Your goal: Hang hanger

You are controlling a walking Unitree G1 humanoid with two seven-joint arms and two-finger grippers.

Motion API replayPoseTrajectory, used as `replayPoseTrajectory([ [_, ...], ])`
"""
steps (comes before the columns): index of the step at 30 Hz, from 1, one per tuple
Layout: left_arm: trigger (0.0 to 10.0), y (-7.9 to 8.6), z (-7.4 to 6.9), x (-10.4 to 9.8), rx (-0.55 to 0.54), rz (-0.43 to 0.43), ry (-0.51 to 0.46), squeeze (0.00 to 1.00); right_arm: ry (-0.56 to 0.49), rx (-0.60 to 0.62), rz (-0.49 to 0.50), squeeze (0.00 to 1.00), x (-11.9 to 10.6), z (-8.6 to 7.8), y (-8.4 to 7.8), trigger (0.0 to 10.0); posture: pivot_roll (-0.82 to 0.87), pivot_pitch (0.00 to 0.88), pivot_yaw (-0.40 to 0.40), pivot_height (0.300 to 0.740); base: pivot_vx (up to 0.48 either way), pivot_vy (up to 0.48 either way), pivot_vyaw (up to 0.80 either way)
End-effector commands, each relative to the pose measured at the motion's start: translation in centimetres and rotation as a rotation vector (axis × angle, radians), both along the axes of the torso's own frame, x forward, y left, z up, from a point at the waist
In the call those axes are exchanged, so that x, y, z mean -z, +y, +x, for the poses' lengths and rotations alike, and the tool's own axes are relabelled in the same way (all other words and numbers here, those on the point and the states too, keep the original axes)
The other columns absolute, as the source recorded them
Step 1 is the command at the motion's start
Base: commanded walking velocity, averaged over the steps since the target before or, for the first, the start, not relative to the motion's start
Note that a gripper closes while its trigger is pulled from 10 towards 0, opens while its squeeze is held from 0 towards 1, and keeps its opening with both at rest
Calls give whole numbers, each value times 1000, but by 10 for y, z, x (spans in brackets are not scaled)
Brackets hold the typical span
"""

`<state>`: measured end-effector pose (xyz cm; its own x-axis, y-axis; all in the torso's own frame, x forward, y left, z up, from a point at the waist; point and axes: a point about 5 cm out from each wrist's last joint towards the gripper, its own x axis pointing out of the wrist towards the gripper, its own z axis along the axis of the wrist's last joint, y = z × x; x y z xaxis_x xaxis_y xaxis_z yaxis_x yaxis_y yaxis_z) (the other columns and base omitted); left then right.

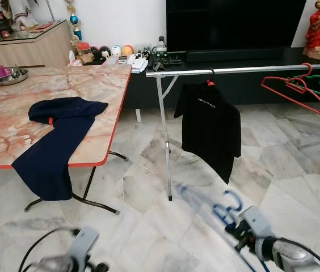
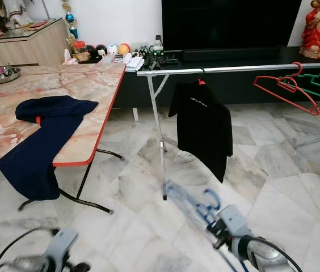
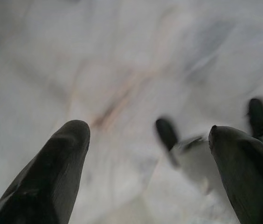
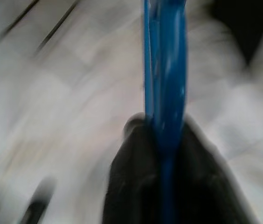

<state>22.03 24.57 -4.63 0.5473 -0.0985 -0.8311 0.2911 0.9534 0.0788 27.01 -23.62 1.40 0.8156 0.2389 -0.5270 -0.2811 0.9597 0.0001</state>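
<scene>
Blue hanger (image 1: 219, 211) motion-blurred, clamped in right end effector (image 4: 165, 140) w/ lower part cut off; left end effector (image 3: 145, 158) spread wide.

Head stereo pair looks forward and down from standing height; both eyes share the counter (image 1: 97, 90) at left, the clothes rail (image 1: 234, 70) ahead and the marble floor (image 1: 143, 226). Each wrist camera looks close along its own fingers (image 3: 61, 168) at blurred floor.
</scene>
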Motion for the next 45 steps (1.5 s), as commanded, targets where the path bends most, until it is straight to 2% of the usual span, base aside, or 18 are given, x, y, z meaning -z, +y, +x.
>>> replayPoseTrajectory([
  [1,10000,10,-28,15,-114,42,60,0,-19,173,21,0,1,-4,-8,0,17,4,22,740,0,0,0],
  [2,10000,15,-45,23,-169,59,93,0,-34,235,38,0,2,-6,-7,0,10,4,22,740,0,0,0],
  [3,10000,17,-55,28,-204,69,112,0,-40,267,49,0,2,-8,-6,471,7,3,22,740,0,0,0],
  [4,10000,20,-69,33,-242,80,139,0,-56,310,52,0,2,-11,-7,1804,2,0,23,740,0,0,0],
  [5,10000,22,-92,41,-305,86,180,0,-85,405,64,0,2,-16,-8,9608,-4,0,20,740,0,0,0],
  [6,10000,22,-99,43,-324,84,188,0,-89,439,71,0,3,-18,-9,10000,-2,0,18,740,0,0,0],
  [9,10000,20,-112,48,-362,85,210,0,-73,475,33,0,7,-28,-19,10000,-12,0,23,740,0,0,0],
  [11,10000,19,-114,49,-358,96,216,0,-69,492,22,0,8,-31,-22,10000,-7,0,22,740,0,0,0],
  [13,10000,17,-112,49,-350,94,205,0,-76,517,17,0,8,-32,-25,10000,-4,0,19,740,0,0,0],
  [17,10000,15,-98,46,-355,88,150,0,-49,607,47,0,14,-40,-26,10000,4,0,8,740,0,0,0],
  [20,10000,13,-98,46,-323,85,156,0,-4,652,96,0,21,-47,-24,10000,15,0,-3,740,0,0,0],
  [25,10000,22,-112,47,-331,91,190,0,-27,648,78,0,17,-46,-29,10000,6,0,-5,740,0,0,0],
  [26,10000,28,-121,48,-332,100,214,0,-40,644,83,0,14,-43,-30,10000,3,0,-4,740,247,0,0],
  [28,10000,31,-128,48,-330,103,230,0,-44,646,95,0,14,-42,-29,10000,5,0,-2,740,255,0,0],
  [29,10000,34,-133,48,-324,110,244,0,-48,628,66,0,13,-41,-29,10000,5,0,-1,740,270,0,0],
  [33,10000,34,-141,50,-322,114,267,0,-50,649,77,0,14,-42,-27,10000,7,0,6,740,287,0,0],
  [39,10000,24,-136,53,-291,114,270,0,-53,656,79,0,13,-41,-28,10000,0,0,8,740,294,0,0],
  [45,10000,7,-114,53,-270,96,239,0,-72,659,68,0,8,-39,-33,10000,2,0,2,740,304,0,0],
])
